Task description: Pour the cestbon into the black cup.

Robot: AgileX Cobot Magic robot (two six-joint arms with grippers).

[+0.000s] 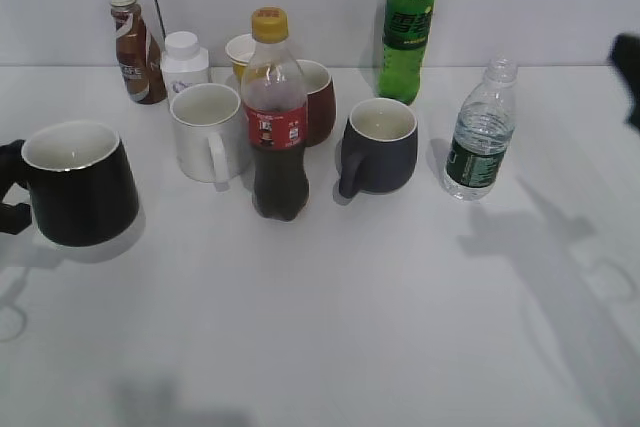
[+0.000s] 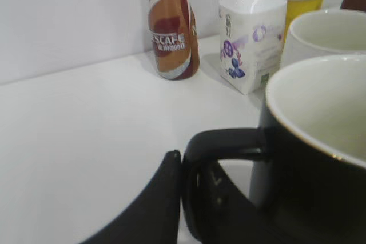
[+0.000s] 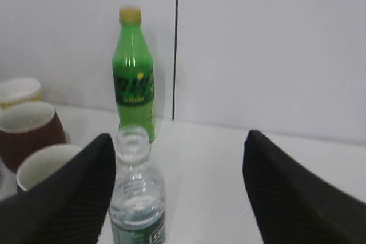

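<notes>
Right end effector wide open, empty; water bottle toward desk's right edge sits off-centre by its left finger. Centre, then grip mid-body. Left end effector on black cup handle, left edge; grip closed.

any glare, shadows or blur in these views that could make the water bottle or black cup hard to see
Exterior view: even light, soft arm shadows on the table; the cestbon and black cup read clearly. Left wrist view: the cup fills the near corner, slightly soft, with faint rim glints. Right wrist view: the right gripper fingers are dark blurred shapes; the left one overlaps the bottle.
</notes>
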